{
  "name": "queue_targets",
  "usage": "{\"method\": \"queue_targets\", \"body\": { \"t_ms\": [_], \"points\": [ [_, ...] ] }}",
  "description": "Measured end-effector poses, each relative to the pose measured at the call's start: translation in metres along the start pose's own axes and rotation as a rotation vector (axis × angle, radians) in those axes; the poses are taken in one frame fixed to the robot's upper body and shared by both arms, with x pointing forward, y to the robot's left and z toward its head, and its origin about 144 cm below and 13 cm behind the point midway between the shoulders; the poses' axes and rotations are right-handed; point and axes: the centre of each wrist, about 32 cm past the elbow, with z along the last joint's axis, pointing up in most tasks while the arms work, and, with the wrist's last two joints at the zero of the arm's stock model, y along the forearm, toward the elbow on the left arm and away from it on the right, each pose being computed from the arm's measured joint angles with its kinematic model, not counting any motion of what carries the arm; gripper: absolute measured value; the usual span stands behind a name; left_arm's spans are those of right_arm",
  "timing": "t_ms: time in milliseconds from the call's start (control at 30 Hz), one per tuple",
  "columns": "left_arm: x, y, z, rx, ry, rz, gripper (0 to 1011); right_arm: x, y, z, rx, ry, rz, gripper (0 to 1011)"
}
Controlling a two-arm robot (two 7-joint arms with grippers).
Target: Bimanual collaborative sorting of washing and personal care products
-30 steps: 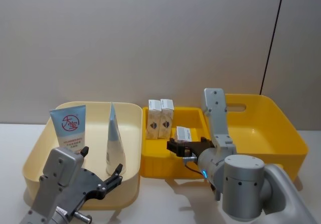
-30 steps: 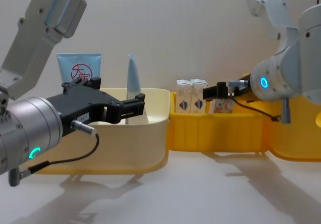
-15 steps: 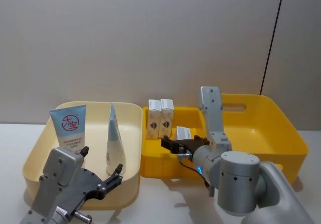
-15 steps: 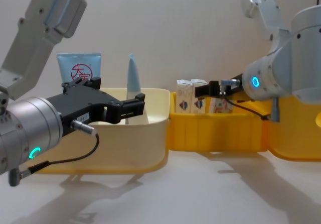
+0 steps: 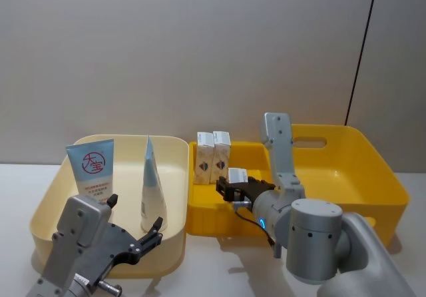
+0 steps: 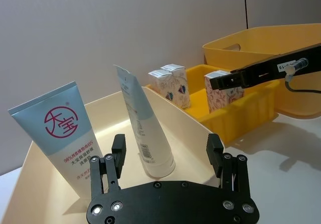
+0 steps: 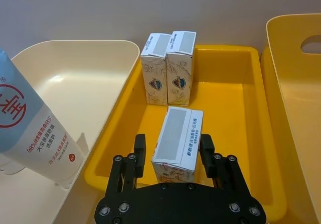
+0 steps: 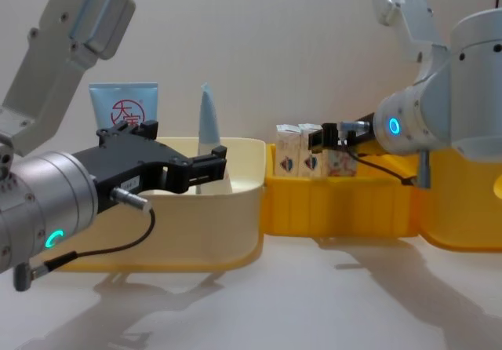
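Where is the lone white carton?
Head view, centre: the small white carton is between the right hand's closing fingers, within the narrow yellow plastic bin, near two upright cartons.

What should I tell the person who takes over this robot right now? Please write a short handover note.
Right gripper: closing around a carton in the yellow tray, in front of two cartons standing at its back.
Left gripper: open, empty, hovering at the near side of the cream bin.
Done: two tubes stand in the cream bin; two cartons stand in the tray.
Left: probably grip the third carton, set it down beside them and release.
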Motion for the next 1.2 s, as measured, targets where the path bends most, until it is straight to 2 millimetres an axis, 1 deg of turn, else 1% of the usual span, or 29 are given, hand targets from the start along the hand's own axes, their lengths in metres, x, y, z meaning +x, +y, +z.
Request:
{"method": "queue_targets", "body": {
  "t_ms": [133,233,467,1200],
  "points": [
    [0.0000,0.0000,0.0000,0.000,0.000,0.000,1002,-0.0001,0.0004,0.0000,0.001,0.001,0.003,588],
    [0.0000,0.0000,0.0000,0.000,0.000,0.000,1001,-0.0002,0.0006,0.0002,0.002,0.002,0.004,474],
    [0.0000,0.0000,0.0000,0.000,0.000,0.000,1001,-0.0002,0.0011,0.0002,0.003,0.003,0.006,441],
    [0.0000,0.0000,0.0000,0.000,0.000,0.000,1002,-0.0004,0.0014,0.0004,0.010,0.003,0.010,440]
  ]
}}
